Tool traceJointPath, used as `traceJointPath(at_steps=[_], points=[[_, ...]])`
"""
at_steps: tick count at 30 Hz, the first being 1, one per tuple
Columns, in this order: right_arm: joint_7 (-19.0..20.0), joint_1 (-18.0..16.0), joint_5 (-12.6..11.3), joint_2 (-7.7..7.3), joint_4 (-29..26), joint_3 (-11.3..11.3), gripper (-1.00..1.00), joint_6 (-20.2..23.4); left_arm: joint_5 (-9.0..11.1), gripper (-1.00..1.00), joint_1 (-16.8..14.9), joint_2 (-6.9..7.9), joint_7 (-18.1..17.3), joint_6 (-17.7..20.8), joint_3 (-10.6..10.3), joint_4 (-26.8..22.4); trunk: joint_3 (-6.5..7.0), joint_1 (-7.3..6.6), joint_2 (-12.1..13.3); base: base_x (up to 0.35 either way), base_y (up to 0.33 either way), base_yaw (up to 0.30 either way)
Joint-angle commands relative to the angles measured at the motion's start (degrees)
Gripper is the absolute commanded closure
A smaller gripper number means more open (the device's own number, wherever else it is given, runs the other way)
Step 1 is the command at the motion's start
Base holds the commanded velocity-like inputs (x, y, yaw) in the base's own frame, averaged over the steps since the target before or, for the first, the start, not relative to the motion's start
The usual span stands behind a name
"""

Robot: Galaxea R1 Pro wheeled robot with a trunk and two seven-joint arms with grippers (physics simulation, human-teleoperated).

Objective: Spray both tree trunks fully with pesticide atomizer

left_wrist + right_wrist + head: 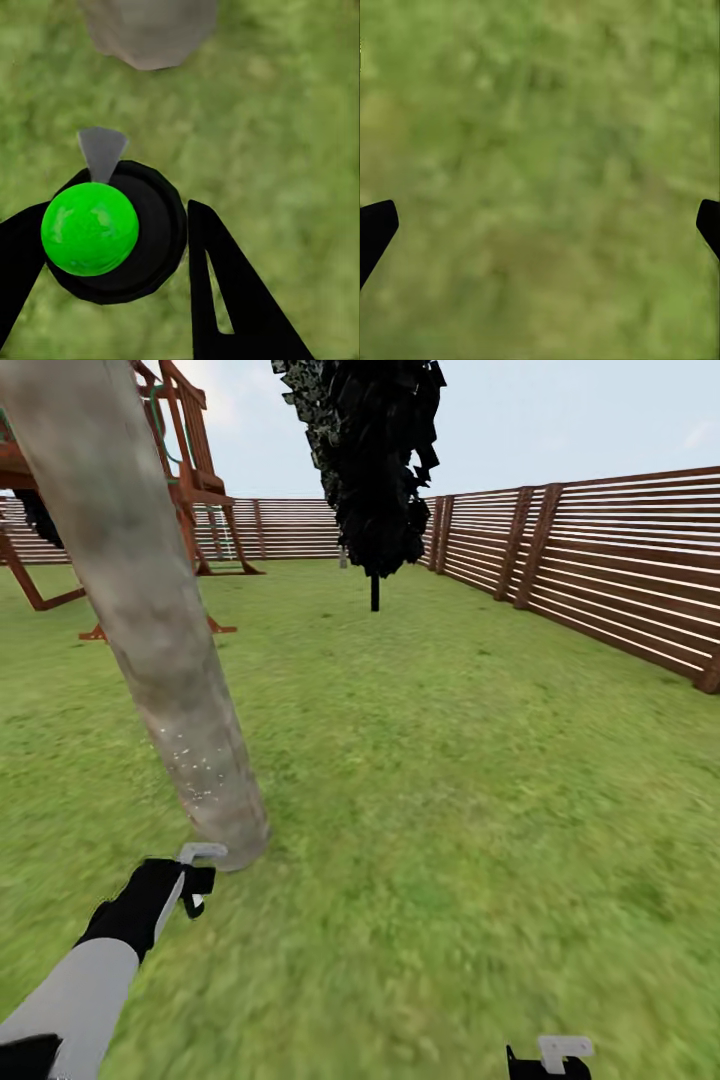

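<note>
left wrist view, pincer (112, 247) pinching atomizer (90, 229), bright green top, dark body, grey nozzle

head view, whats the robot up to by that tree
The left end effector is shut on the pesticide atomizer, held low over the grass with its nozzle toward the base of the tree trunk. Whitish pesticide specks dot the lower bark. The right end effector hangs open over bare grass.
</note>
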Motion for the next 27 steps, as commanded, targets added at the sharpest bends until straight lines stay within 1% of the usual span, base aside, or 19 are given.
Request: traceJointPath(at_steps=[1, 2, 4, 5, 6, 10, 18, 21, 24, 27], points=[[-0.3, -0.1, 0.6, -0.02, 0.1, -0.3, -1.00, -0.2, -0.6, 1.00, 0.0, 0.08, 1.2, -0.8, 1.1, 1.5, -0.05, 0.02, 0.0, 0.270, -0.169, 0.265], [-0.3, 0.0, 0.6, -0.03, 0.1, -0.3, -1.00, -0.2, -0.6, 1.00, 0.0, 0.48, 2.7, -1.4, 2.8, 3.0, -0.05, 0.02, 0.0, 0.270, -0.169, 0.271], [-0.3, 0.0, 0.6, -0.01, 0.1, -0.3, -1.00, -0.2, -0.6, 1.00, 0.0, 1.19, 4.3, -2.1, 6.1, 4.3, -0.05, 0.02, 0.0, 0.270, -0.169, 0.275], [-0.3, 0.0, 0.6, -0.01, 0.1, -0.3, -1.00, -0.2, -0.5, 1.00, 0.0, 1.16, 4.7, -3.2, 7.4, 4.6, -0.05, 0.02, 0.0, 0.270, -0.169, 0.277], [-0.3, 0.0, 0.6, 0.00, 0.1, -0.3, -1.00, -0.3, -0.4, 1.00, 0.0, 0.93, 4.7, -3.9, 7.6, 4.7, -0.05, 0.02, 0.0, 0.270, -0.169, 0.277], [-0.3, 0.0, 0.6, 0.03, 0.1, -0.3, -1.00, -0.3, -0.3, 1.00, 0.0, 0.39, 4.8, -4.3, 7.8, 4.8, -0.05, 0.02, 0.0, 0.206, -0.206, 0.231], [-0.2, 0.0, 0.7, -0.03, 0.2, -0.3, -1.00, -0.2, -0.3, 1.00, 0.0, 0.46, 4.2, -4.2, 8.0, 4.8, -0.05, 0.02, 0.0, 0.014, -0.273, 0.011], [-0.2, 0.0, 0.7, 0.05, 0.2, -0.2, -1.00, -0.2, -0.3, 1.00, 0.0, 0.56, 4.7, -4.2, 8.0, 4.8, -0.05, 0.02, 0.0, 0.000, -0.276, 0.026], [-0.2, 0.0, 0.7, 0.06, 0.3, -0.2, -1.00, -0.2, -0.4, 1.00, 0.0, 0.77, 4.8, -4.3, 8.0, 4.8, -0.05, 0.02, 0.0, 0.000, -0.276, 0.215], [-0.2, 0.0, 0.7, 0.06, 0.3, -0.2, -1.00, -0.2, -0.3, 1.00, 0.0, 0.62, 4.9, -4.3, 7.9, 4.8, -0.05, 0.02, 0.0, 0.010, -0.276, 0.273]])
